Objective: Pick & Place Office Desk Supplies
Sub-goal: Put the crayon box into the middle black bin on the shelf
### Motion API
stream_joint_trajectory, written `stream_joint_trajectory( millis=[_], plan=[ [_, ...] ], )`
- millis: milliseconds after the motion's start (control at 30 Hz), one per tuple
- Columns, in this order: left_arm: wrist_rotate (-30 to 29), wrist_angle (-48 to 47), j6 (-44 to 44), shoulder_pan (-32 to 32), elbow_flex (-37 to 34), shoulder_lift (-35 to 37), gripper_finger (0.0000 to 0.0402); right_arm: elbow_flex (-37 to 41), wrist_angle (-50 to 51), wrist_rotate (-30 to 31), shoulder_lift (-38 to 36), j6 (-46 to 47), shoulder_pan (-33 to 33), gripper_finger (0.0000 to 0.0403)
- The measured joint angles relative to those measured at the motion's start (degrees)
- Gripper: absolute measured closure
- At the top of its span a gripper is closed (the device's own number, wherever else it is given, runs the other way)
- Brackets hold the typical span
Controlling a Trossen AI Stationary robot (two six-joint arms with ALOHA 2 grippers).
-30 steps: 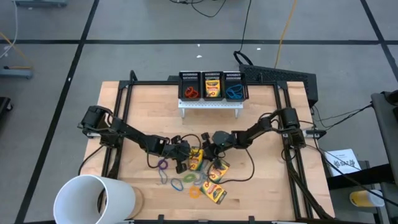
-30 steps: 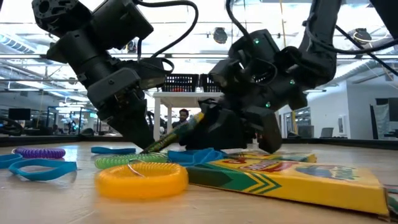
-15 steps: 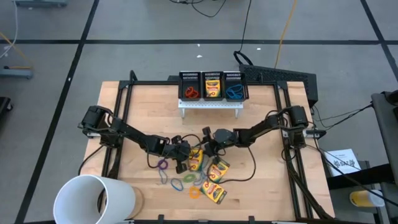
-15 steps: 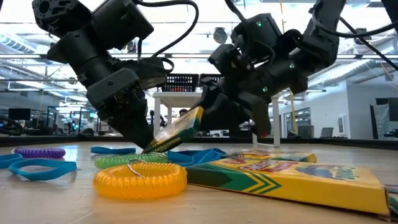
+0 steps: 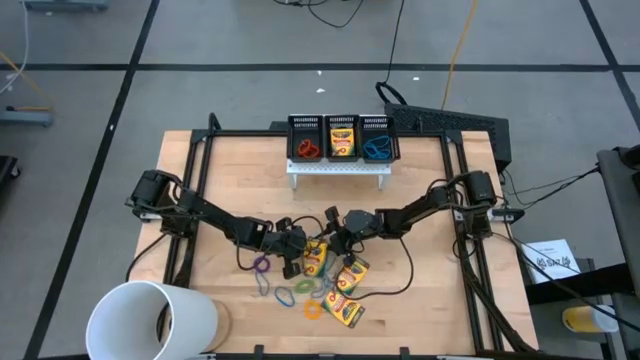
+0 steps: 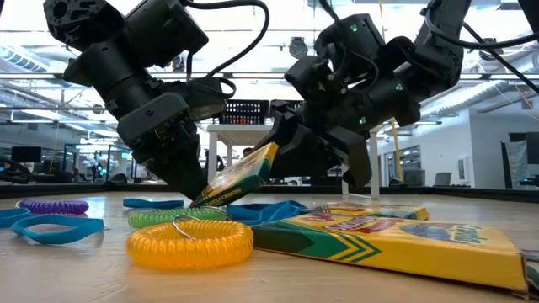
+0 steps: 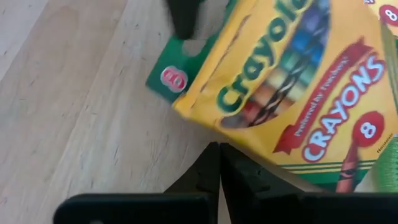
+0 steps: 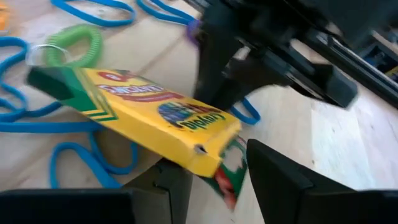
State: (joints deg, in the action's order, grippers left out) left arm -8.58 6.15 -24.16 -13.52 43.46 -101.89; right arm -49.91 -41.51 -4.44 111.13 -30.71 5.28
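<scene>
I worked on a pale wooden table (image 5: 230, 170) framed by black rails, set on a grey floor crossed by dark lines. At mid-frame in the high view my right gripper (image 5: 333, 240) held one end of a crayon box (image 6: 238, 174), tilted with its other end near the boards. My left gripper (image 5: 293, 252), jaws pressed together, sat just beside that low end; whether it touched I could not tell. Coiled bands, yellow (image 6: 190, 238) and green (image 6: 178, 217), lay at lower left of the low view, another crayon box (image 6: 392, 236) at lower right. Behind stretched an open hall with ceiling lights. A white cup (image 5: 150, 320) stood lower left.
</scene>
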Motion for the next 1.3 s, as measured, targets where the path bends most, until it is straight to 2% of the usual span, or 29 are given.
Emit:
stream_joint_trajectory(
  millis=[200,367,533,633,767,1033,1300],
  plan=[
    [-0.02,-0.02,0.0,0.0,0.0,0.0,0.0397,0.0,0.21,0.1,0.0,-3.7,1.36,0.0284],
    [-0.02,-0.02,-0.02,0.0,0.0,0.0,0.0378,-0.01,0.82,0.19,0.0,-4.05,1.58,0.0336],
    [-0.02,-0.02,-0.04,0.0,0.0,0.0,0.0392,-0.02,2.01,1.57,0.0,-4.08,1.59,0.0395],
    [-0.04,0.06,-0.09,0.0,0.0,0.0,0.0397,-0.02,3.5,4.93,-0.56,-4.53,1.6,0.0396],
    [-0.24,1.28,-0.29,0.0,-0.02,-0.02,0.0376,-0.09,8.17,7.71,-4.17,-6.39,1.55,0.0401],
    [-0.01,4.21,2.97,0.0,-0.07,-0.25,0.0356,0.02,21.19,7.39,-15.52,-5.21,1.49,0.0402],
    [-1.37,10.88,5.49,0.62,-0.09,-0.3,0.0355,0.02,26.52,7.22,-24.73,-3.84,1.59,0.0402]
  ],
)
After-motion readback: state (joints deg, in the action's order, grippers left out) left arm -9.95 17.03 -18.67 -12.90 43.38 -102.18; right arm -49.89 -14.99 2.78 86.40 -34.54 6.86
